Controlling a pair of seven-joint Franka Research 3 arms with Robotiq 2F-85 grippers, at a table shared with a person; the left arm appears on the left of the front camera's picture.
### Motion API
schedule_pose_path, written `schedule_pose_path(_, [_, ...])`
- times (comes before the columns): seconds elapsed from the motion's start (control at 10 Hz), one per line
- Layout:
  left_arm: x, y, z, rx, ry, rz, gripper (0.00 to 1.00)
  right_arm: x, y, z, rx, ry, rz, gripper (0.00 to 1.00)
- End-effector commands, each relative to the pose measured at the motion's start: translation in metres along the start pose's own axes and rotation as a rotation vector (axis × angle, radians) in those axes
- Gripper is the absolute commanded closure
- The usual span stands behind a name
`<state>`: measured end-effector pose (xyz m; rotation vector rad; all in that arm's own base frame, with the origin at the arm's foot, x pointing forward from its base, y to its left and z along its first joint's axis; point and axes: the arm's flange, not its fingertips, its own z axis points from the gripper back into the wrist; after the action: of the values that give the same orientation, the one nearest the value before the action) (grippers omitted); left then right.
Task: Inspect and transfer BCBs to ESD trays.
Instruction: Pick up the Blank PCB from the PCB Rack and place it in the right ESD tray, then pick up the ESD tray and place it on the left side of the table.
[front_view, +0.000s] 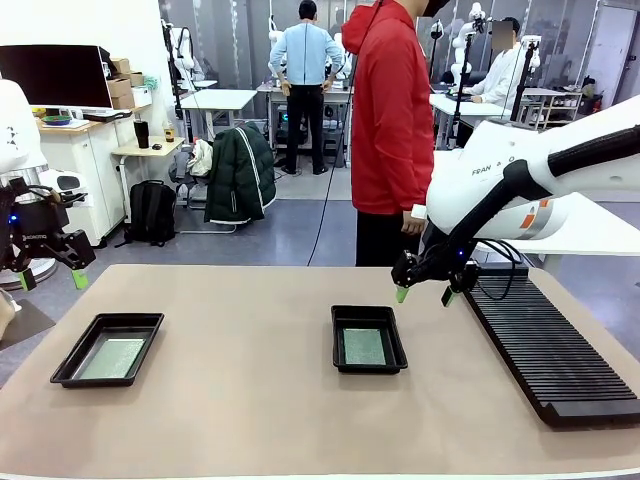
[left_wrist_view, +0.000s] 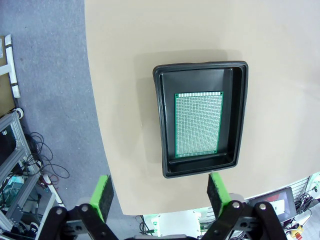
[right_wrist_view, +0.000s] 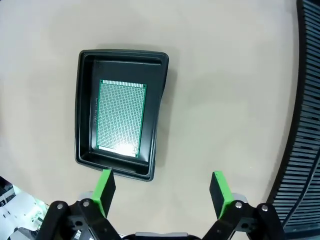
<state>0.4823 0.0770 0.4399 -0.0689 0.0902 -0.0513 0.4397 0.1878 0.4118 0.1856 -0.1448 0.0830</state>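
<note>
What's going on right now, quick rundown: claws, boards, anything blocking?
Left gripper open, empty; right gripper too. One board in left tray, one board in middle tray. Nothing blocking.

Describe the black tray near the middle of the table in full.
The middle ESD tray is a shallow black rectangle of glossy plastic with a raised, sloping rim and rounded corners. It sits flat on the beige table, left of the ribbed rack. One green perforated BCB lies flat inside, with bare floor around it. Nothing else touches it.
</note>
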Motion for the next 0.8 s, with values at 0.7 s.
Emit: schedule_pose_path(0.7, [-0.0008, 0.0009, -0.0022, -0.003, -0.007, 0.004, 0.00, -0.0005, -0.0001, -0.0023, 0.006, -0.006, -0.001, 0.00])
